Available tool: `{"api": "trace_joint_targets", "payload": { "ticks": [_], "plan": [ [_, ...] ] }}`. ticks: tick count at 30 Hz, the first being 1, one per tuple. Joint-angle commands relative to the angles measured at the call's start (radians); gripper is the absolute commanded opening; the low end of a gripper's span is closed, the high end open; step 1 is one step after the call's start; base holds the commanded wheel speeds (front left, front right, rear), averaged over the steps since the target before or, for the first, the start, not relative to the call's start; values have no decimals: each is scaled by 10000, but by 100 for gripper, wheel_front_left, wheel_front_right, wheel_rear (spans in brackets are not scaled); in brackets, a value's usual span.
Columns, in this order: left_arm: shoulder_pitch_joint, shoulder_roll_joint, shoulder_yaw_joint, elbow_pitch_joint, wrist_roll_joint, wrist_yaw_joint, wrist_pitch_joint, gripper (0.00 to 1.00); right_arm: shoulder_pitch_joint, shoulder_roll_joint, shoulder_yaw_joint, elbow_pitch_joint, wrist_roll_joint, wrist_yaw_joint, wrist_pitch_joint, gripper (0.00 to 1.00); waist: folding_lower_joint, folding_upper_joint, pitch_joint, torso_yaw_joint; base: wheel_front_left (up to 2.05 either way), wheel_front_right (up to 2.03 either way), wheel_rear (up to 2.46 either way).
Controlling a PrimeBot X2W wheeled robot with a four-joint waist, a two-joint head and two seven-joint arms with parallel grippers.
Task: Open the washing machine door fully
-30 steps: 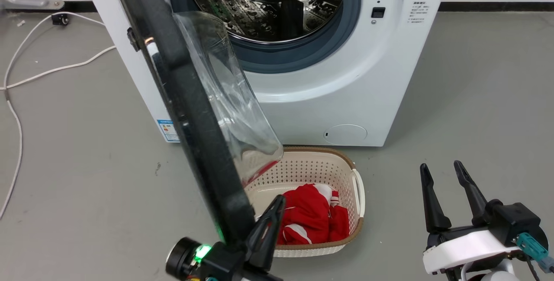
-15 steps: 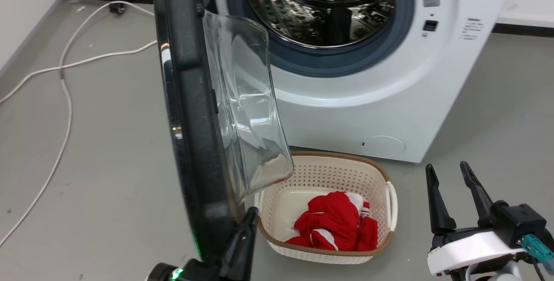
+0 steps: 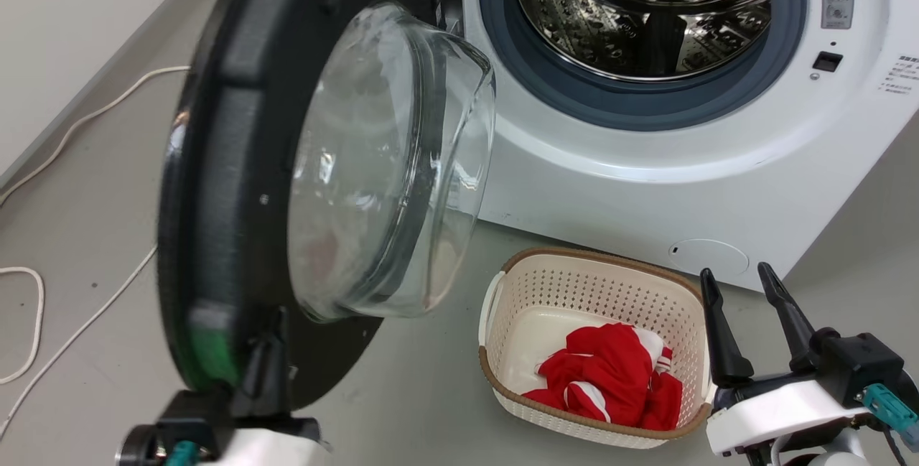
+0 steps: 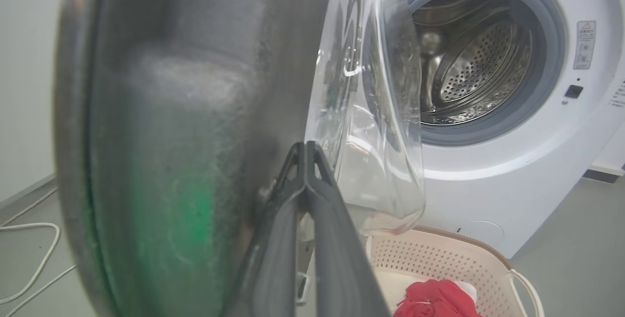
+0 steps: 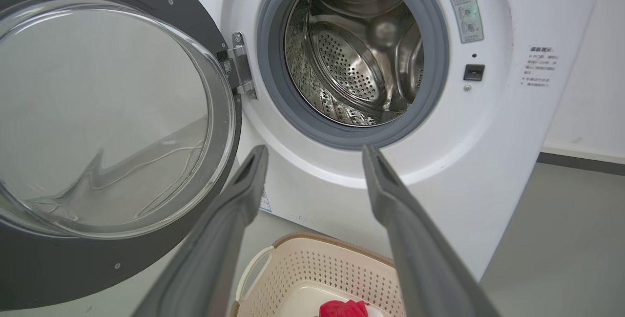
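The washing machine door [image 3: 237,128] stands swung wide from the washing machine [image 3: 646,186], and the drum opening lies wholly uncovered, so most of the job looks done. The left tool [image 3: 269,351] has its fingers together, tips meeting, and lies against the inner black face of the door near its lower rim. The glass bowl [image 3: 380,164] bulges just above and to the right of those tips, but whether anything is pinched between them I cannot tell. The right tool [image 3: 732,273] hangs with fingers apart and holds nothing. Seen along it, the door is up and to its left, and the hinge [image 5: 241,65] is above its left finger. What probably remains is the last of the swing to the hinge's stop, if any travel is left, and then drawing the left tool away.
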Motion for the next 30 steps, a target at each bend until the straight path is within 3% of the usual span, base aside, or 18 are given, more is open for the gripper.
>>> {"api": "trace_joint_targets", "payload": {
  "ticks": [1, 8, 17, 21, 26, 30],
  "plan": [
    [-232, 167, 275, 141, -78, 7, -67, 0, -75, 18, 15, -67, -105, -7, 54, 100, -1, 0, 69, 23, 0, 0, 0],
    [-1118, 665, 1773, 978, -808, 71, -260, 0, -206, 20, 44, -294, -213, -7, 181, 100, -1, 0, 403, -59, 0, 0, 0],
    [-2324, 1575, 3083, 2461, -1383, -393, -341, 0, -420, 18, 100, -519, -302, -7, 241, 100, -1, 0, 824, -332, 0, 0, 0],
    [-3079, 2158, 3741, 3627, -1693, -842, -362, 0, -504, 18, 29, -617, -385, -7, 303, 100, -1, 0, 1085, -481, 0, 0, 0],
    [-3647, 2465, 4102, 4395, -1598, -1211, -355, 0, -564, 18, -60, -708, -442, -7, 309, 100, -1, 0, 1240, -541, 0, 0, 0],
    [-3851, 2392, 4312, 4855, -1457, -1401, -347, 0, -578, 20, -74, -701, -457, -7, 319, 100, -1, 0, 1254, -557, 0, 0, 0]
  ]
}}
